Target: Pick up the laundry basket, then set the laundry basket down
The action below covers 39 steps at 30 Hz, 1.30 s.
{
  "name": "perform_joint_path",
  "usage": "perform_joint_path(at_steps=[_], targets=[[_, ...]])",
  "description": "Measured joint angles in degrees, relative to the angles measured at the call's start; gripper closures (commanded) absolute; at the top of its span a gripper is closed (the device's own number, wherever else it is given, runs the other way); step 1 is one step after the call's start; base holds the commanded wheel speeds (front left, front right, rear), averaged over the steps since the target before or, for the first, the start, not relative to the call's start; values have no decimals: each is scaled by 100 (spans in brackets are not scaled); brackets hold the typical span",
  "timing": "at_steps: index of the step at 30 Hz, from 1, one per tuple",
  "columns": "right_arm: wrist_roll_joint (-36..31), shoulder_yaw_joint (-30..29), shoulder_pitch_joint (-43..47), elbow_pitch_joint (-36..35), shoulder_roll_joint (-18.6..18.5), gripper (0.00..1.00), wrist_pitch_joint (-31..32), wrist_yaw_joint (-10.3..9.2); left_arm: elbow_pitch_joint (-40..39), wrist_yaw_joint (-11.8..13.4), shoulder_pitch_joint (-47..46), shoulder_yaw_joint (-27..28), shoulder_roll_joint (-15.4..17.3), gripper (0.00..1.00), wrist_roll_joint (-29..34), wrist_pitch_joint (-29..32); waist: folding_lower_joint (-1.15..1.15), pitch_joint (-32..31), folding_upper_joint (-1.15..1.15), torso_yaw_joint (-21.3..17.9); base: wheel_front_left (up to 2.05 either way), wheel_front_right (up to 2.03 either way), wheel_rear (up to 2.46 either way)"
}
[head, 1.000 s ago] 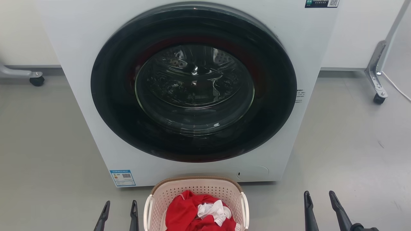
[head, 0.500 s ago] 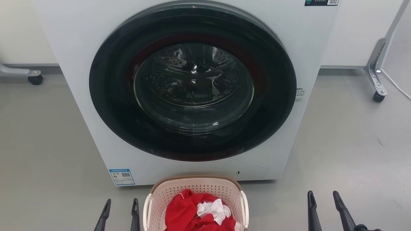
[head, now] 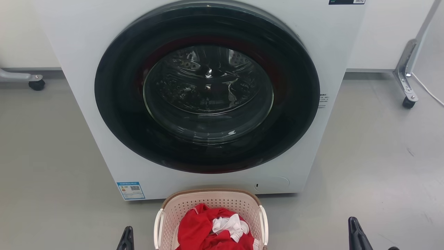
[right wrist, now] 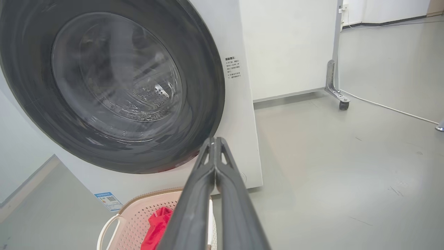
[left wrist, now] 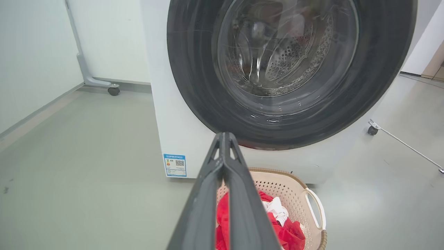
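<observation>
Grey floor; laundry basket beside washing machine with blue QR-code label

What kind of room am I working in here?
Likely a laundry test space: a front-loading washing machine, a laundry basket of red and white clothes, and wheeled metal frames on a grey floor.

Upright cream laundry basket, clothes inside

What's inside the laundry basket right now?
The laundry basket holds a crumpled red garment with a white cloth lying on it. Whatever is beneath them, including the basket's floor, is covered.
</observation>
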Motion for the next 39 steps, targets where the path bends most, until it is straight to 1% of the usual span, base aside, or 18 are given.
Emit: perform_joint_path(at_steps=[9, 29, 37, 39], targets=[[823, -198, -115, 126, 24, 100, 238, 142, 88, -134, -118, 148, -19, 100, -866, 230, 0, 32, 0, -18, 0, 0, 0], [2460, -627, -493, 454, 68, 100, 704, 402, 294, -419, -377, 497, -66, 100, -2513, 680, 0, 100, 0, -56, 0, 0, 0], [3082, -793, -583, 594, 81, 100, 861, 546, 383, -522, -517, 641, -109, 100, -3138, 856, 0, 127, 0, -71, 0, 0, 0], [3337, -860, -687, 632, 89, 100, 932, 591, 407, -570, -591, 687, -121, 100, -3403, 914, 0, 138, 0, -77, 0, 0, 0]])
